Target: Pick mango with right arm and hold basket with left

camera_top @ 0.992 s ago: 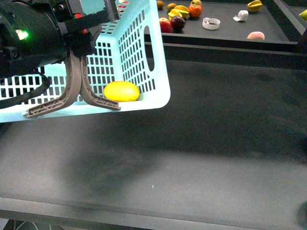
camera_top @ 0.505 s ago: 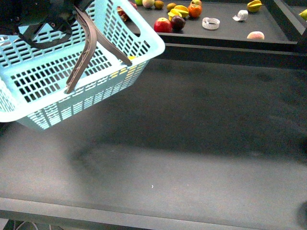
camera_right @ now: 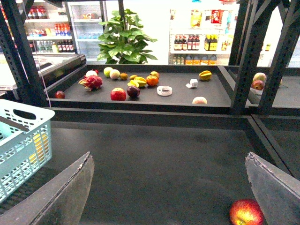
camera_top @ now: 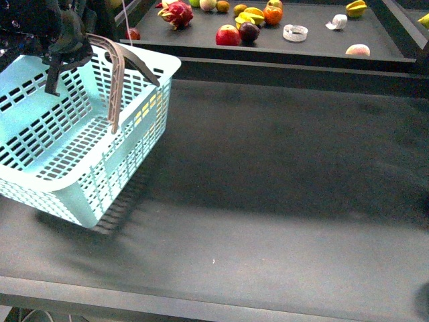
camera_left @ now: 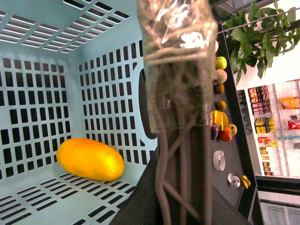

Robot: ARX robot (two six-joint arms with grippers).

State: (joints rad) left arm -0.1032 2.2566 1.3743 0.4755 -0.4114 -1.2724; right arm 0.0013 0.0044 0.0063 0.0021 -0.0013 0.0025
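The light-turquoise basket [camera_top: 80, 154] hangs tilted at the left of the dark table, its lowest corner near the surface. My left gripper [camera_top: 64, 41] is shut on its two grey-brown handles [camera_top: 117, 80] from above. In the left wrist view the handles [camera_left: 180, 187] run between the jaws. The yellow-orange mango [camera_left: 90, 159] lies inside on the basket [camera_left: 47, 70] floor against a slotted wall. In the front view it shows only as yellow through the slots [camera_top: 151, 107]. My right gripper [camera_right: 171, 192] is open and empty over bare table, and is out of the front view.
A raised ledge [camera_top: 281, 67] fronts the back shelf, which holds a dragon fruit [camera_top: 175, 13], apples [camera_top: 228, 35], starfruit [camera_top: 251, 16], an orange [camera_top: 272, 15], a tape roll [camera_top: 294, 32] and a peach [camera_top: 357, 49]. A red apple [camera_right: 246, 213] lies by my right fingertip.
The basket has swung down and to the left from a high, steeply tilted pose. The mango, plain in front a second ago, now shows only through the slots.
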